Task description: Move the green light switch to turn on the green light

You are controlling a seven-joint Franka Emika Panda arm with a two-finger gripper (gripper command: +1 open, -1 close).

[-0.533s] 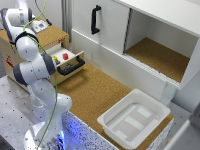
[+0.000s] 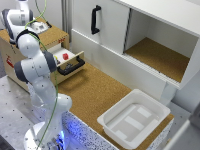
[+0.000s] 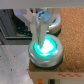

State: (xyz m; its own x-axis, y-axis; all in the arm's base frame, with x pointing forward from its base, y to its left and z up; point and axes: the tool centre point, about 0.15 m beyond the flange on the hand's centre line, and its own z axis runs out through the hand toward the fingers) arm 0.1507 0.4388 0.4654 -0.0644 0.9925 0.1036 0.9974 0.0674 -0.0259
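The gripper [image 3: 41, 22] hangs just above the green light [image 3: 46, 48], its two fingers [image 3: 37, 27] drawn close together with only a thin gap and nothing visibly held between them; whether they press on the green light switch I cannot tell, since the switch itself is hidden or too blurred to pick out. The green light glows bright in the wrist view, so the task looks essentially done, with at most a withdrawal left. In the exterior view the arm [image 2: 31, 60] reaches over the wooden box [image 2: 55, 36] at the exterior view's left, above its open drawer [image 2: 70, 64] holding a red object [image 2: 65, 56]. A white bin [image 2: 134, 119] sits well apart on the cork surface [image 2: 90, 92].
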